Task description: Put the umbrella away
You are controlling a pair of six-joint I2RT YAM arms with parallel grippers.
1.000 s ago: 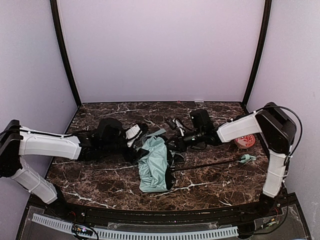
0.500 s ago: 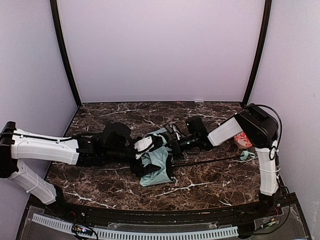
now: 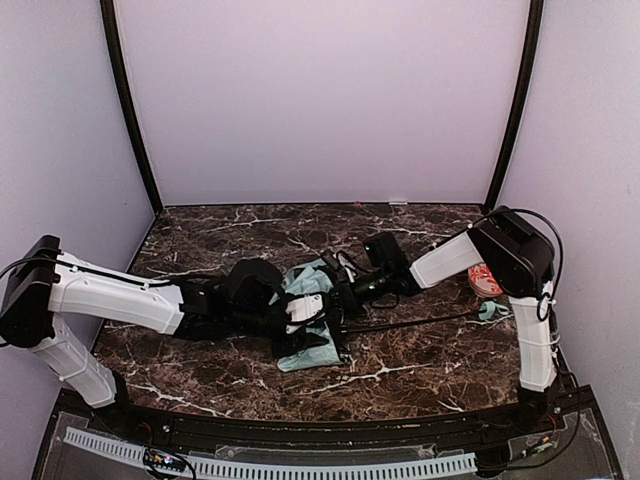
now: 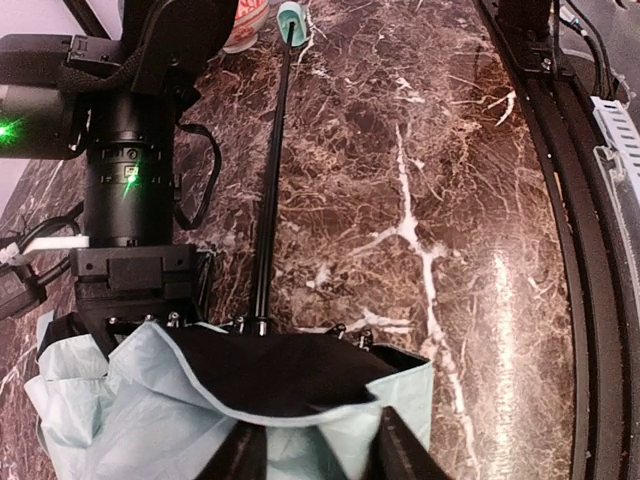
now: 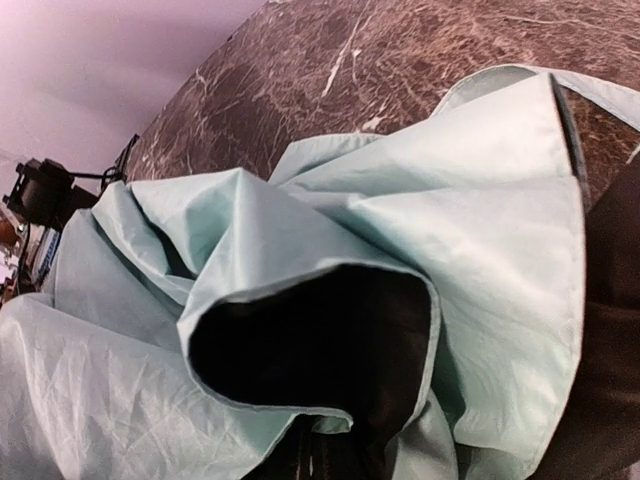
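The umbrella [image 3: 306, 356] lies crumpled mid-table, pale mint-green outside and black inside. Its thin black shaft [image 3: 420, 323] runs right to the small mint handle [image 3: 492, 313]. My left gripper [image 3: 305, 312] lies across the canopy from the left. In the left wrist view its fingers [image 4: 400, 448] flank a fold of the umbrella [image 4: 150, 400], which fills the gap of the left gripper [image 4: 320, 450]. My right gripper [image 3: 340, 293] meets the canopy from the right, beside the shaft [image 4: 272, 180]. In its own view the right gripper [image 5: 320, 455] is shut, buried in the umbrella [image 5: 450, 200] cloth.
A small orange-and-white round object [image 3: 488, 281] sits at the right edge, just behind the handle [image 4: 289, 17]. Purple walls close the table on three sides. A black rail [image 4: 560, 150] runs along the near edge.
My left arm has reached right, over the canopy, and its jaws have narrowed onto the cloth. The canopy is bunched smaller. The right gripper has shifted slightly left and stays shut.
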